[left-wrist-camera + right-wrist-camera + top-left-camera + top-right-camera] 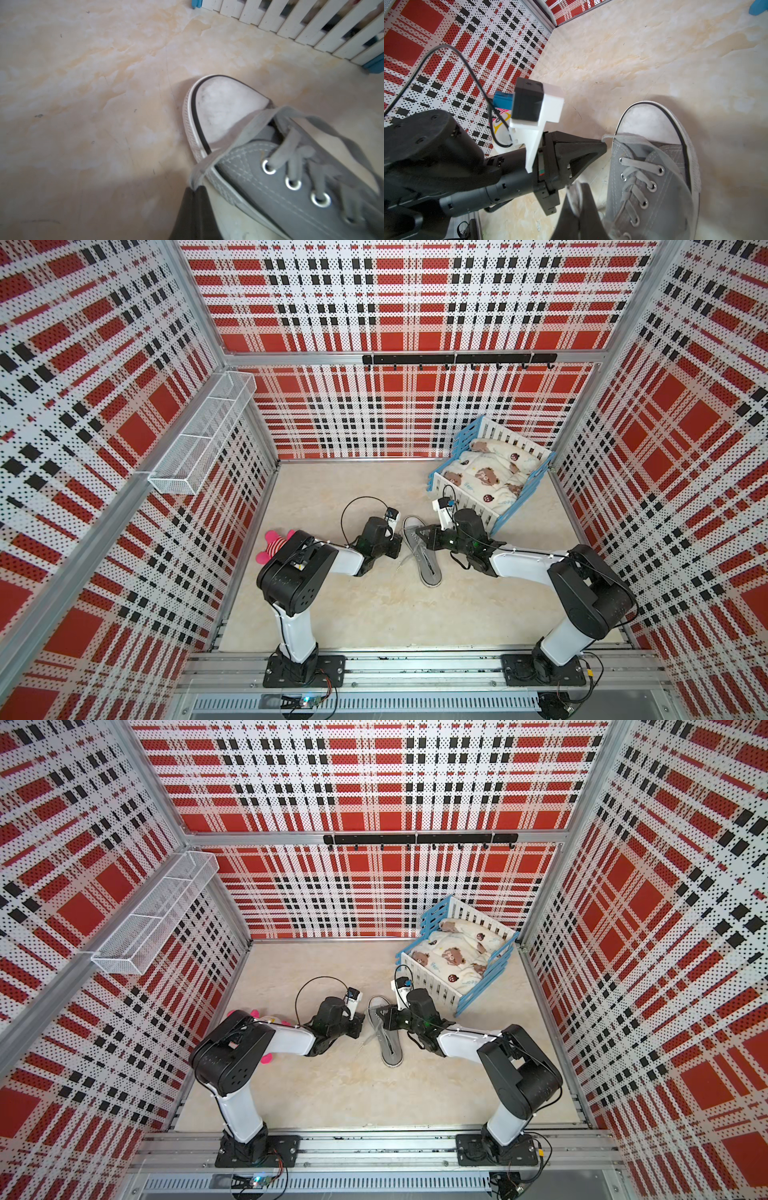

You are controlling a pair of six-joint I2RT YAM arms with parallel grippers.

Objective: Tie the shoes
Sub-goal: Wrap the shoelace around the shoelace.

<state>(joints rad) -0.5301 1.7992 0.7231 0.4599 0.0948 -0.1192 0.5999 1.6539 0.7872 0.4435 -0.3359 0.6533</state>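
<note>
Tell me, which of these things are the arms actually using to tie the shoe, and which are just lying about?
In the job:
grey sneaker; its laces; left gripper and right gripper, each pinching a lace.

Lying about:
pink-striped plush toy; doll bed; wire basket and hook rail on the walls.

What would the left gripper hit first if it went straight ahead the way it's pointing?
Most likely the sneaker: the left gripper, shut on a lace, points at its side just behind the toe cap, nearly touching, though the exact gap is unclear.
</note>
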